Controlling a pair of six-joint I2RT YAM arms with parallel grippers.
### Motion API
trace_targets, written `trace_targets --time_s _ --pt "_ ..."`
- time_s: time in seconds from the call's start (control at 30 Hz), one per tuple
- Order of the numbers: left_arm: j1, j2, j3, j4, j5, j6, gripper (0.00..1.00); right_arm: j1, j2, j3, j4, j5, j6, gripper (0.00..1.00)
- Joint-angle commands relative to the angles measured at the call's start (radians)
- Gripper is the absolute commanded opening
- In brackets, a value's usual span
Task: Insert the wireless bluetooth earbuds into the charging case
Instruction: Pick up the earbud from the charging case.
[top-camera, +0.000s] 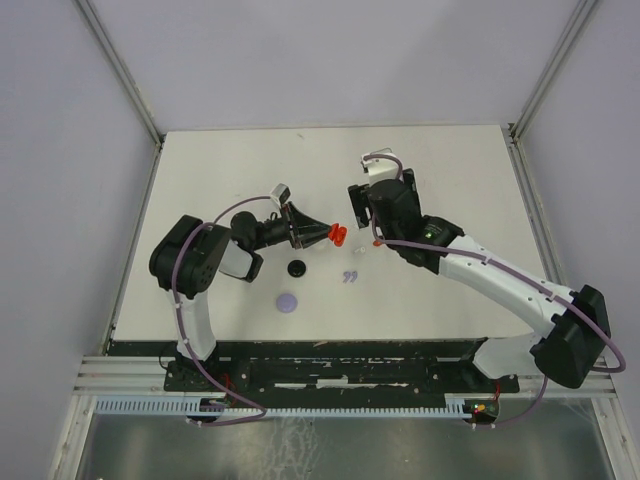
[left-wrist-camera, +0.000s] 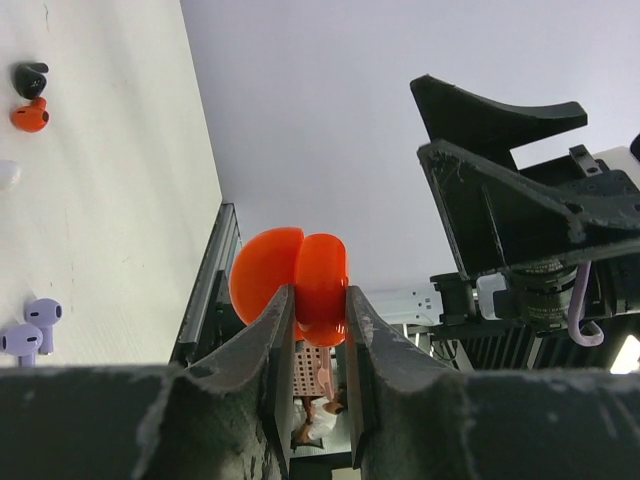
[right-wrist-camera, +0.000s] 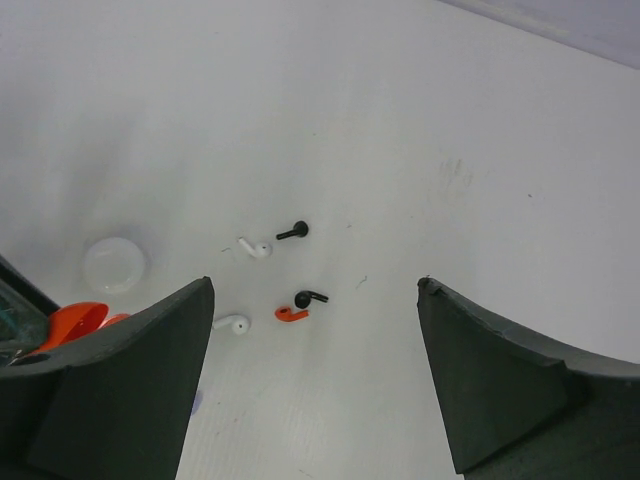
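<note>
One small red stemmed earbud (right-wrist-camera: 291, 314) lies loose on the white tabletop (right-wrist-camera: 450, 120), uninserted, under the wide-open, empty right gripper (right-wrist-camera: 315, 285); the left gripper (left-wrist-camera: 318, 295) is clamped on the open glossy red clamshell charging case (left-wrist-camera: 300, 270) nearby.

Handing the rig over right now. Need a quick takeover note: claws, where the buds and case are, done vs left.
Left claw: shut on the open red charging case, held off the table.
Right claw: open and empty, hovering above the loose buds.
On the table: red earbud beside a black earbud, second black earbud, two white earbuds, lavender pair.
Done: case lifted and open. Its inside is hidden, so I cannot tell if a bud is seated.
Left: probably pick the red earbud with the right claw and seat it. Only one red bud is in view.
</note>
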Motion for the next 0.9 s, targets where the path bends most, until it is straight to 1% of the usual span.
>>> trace_targets --time_s 0.0,0.07,0.2,0.3,0.43,0.57,0.67,0.87 --pt "-0.005 -0.064 -0.005 0.024 -0.016 0.066 0.03 -0.030 -0.031 0.046 0.011 0.064 -0.020 0.91" --pt "-0.005 -0.076 -0.007 0.016 -0.018 0.071 0.03 -0.040 -0.016 0.073 -0.024 0.060 -0.012 0.99" --pt "-0.006 -0.111 -0.031 0.011 -0.022 0.079 0.03 -0.050 0.030 0.150 -0.117 0.041 0.005 1.00" --pt "-0.004 -0.144 -0.051 -0.028 -0.020 0.105 0.03 -0.050 0.028 0.167 -0.137 0.007 0.029 1.00" --pt "-0.005 -0.186 -0.046 -0.093 -0.023 0.139 0.03 -0.050 0.002 0.147 -0.136 -0.016 0.047 1.00" --pt "-0.005 -0.211 -0.035 -0.151 -0.024 0.176 0.03 -0.053 0.001 0.135 -0.161 0.017 0.026 1.00" --pt "-0.005 -0.214 -0.036 -0.183 -0.025 0.208 0.03 -0.062 -0.006 0.111 -0.175 0.036 0.033 0.98" --pt "-0.005 -0.179 -0.016 -0.182 -0.005 0.220 0.03 -0.142 -0.040 0.019 -0.187 -0.009 0.071 0.95"
